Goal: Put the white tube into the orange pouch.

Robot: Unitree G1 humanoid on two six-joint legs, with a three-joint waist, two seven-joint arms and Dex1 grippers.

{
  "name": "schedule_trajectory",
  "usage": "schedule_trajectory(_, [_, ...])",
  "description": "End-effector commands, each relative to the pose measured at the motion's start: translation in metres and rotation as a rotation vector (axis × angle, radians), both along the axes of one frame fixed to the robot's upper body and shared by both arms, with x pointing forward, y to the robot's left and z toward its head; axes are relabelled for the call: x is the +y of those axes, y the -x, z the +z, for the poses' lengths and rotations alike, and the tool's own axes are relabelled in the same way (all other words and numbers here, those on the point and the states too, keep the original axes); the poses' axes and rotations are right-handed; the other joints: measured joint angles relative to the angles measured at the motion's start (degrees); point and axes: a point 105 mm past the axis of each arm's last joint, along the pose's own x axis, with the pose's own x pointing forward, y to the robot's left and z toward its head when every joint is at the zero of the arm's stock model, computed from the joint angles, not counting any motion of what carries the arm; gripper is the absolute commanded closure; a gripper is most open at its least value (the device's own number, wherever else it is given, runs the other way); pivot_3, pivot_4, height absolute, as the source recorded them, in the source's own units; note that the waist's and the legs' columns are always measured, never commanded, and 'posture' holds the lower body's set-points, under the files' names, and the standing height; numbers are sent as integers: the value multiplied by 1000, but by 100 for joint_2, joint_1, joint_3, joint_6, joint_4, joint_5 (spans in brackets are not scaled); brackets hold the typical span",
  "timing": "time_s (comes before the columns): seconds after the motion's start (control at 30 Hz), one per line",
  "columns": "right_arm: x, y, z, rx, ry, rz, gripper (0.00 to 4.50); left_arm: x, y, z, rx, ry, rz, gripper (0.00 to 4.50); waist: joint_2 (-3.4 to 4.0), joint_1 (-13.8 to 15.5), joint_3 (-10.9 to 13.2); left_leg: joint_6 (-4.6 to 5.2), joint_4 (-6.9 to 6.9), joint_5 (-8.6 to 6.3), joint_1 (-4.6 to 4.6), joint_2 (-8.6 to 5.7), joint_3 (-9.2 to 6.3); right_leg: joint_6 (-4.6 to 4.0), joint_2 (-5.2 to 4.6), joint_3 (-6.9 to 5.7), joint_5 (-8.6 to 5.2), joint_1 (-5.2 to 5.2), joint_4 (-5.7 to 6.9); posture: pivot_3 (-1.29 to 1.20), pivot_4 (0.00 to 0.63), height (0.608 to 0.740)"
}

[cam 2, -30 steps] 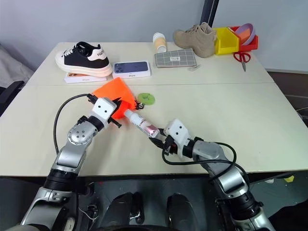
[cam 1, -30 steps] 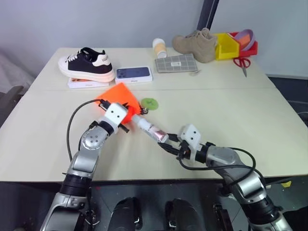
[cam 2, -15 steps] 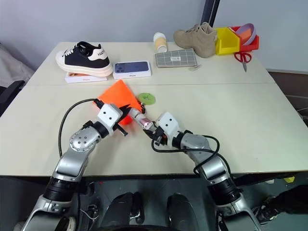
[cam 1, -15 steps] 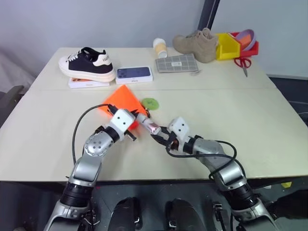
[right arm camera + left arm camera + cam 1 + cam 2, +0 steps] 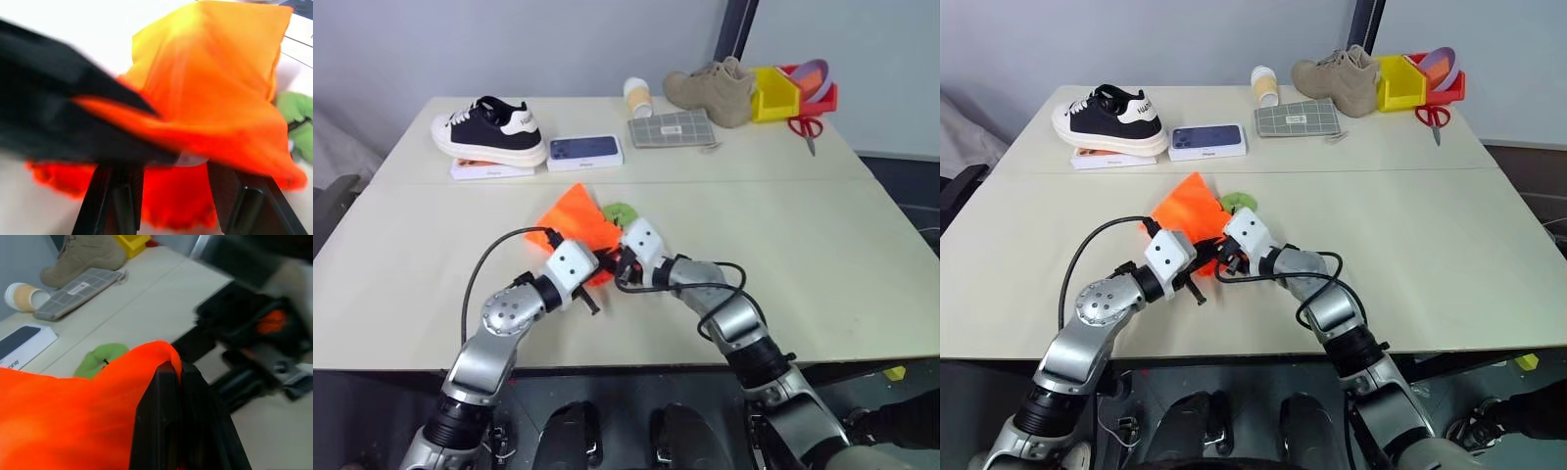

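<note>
Left wrist view: left gripper (image 5: 171, 377) jaws together, clamped on rim of orange pouch (image 5: 73, 416), holding mouth lifted off counter (image 5: 1430, 235). Right gripper (image 5: 168, 169) jaws partly apart, pushed under pouch rim; small pale patch between them at mouth, probably white tube (image 5: 191, 158), cannot tell if jaws grip it. Risk, by my judgement: fabric sags over opening, tube catches on rim, slides out beside pouch; early release would drop it just in front of pouch.
</note>
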Motion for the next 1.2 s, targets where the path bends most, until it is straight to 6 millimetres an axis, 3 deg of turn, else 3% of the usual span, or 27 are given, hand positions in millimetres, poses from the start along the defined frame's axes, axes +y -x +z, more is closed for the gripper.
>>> schedule_trajectory(0.03, [7,5,17,-44,-30,46,2161,5,4,11,-34,7,-2,4500,0,-3,0,0,0,0,0,0,0,0,0,0,0,0,0,0,150,740])
schedule_trajectory(0.07, [6,7,18,-42,-31,50,1901,7,4,11,-32,5,4,4500,0,-3,0,0,-1,0,0,0,0,0,0,0,0,0,0,0,150,740])
schedule_trajectory(0.17, [-1,15,20,-44,-26,60,326,15,3,9,-24,-7,18,4500,0,-3,0,0,-3,-2,1,0,-1,-1,-1,1,0,-1,0,0,150,740])
schedule_trajectory(0.2, [-4,18,20,-45,-21,65,18,19,3,8,-22,-14,24,4500,0,-7,0,2,-3,-3,0,0,0,-1,-2,1,0,-2,0,0,150,740])
schedule_trajectory(0.37, [-22,41,26,-13,-47,122,18,37,2,6,-8,-42,42,4500,0,-4,0,8,-6,-22,0,0,-1,-13,-5,2,-6,-5,-1,0,150,740])
schedule_trajectory(0.47, [-41,53,31,23,-89,149,18,60,13,5,32,-69,22,4500,0,-18,0,6,-8,-24,0,0,-3,-21,-7,2,-10,-6,-2,0,150,740])
schedule_trajectory(0.6, [-51,41,33,3,-78,89,18,83,25,0,97,-106,13,4500,1,-116,1,2,-17,-24,1,2,-4,-26,-7,2,-11,-10,-6,0,150,740])
schedule_trajectory(0.83, [-50,-1,37,-75,-49,-53,18,90,27,-6,143,-119,-2,4500,1,-144,1,-1,-19,-23,1,2,-5,-33,-7,2,-11,-22,-17,0,150,740])
schedule_trajectory(0.93, [-43,-11,35,-133,0,-48,0,87,30,-8,190,-83,-29,3585,1,-143,1,-5,-24,-21,0,1,-3,-32,-7,1,-10,-19,-21,0,150,740])
schedule_trajectory(1.07, [-29,-25,28,-221,123,16,0,85,30,-3,211,-22,-25,1561,1,-158,1,-18,-25,-4,-2,1,5,-27,-4,2,-8,-13,-18,0,150,740])
schedule_trajectory(1.2, [-25,-38,24,-256,185,27,0,89,27,6,225,75,-2,1561,1,-155,1,-15,-24,4,-1,1,6,-12,-2,2,0,-12,-16,0,150,740])
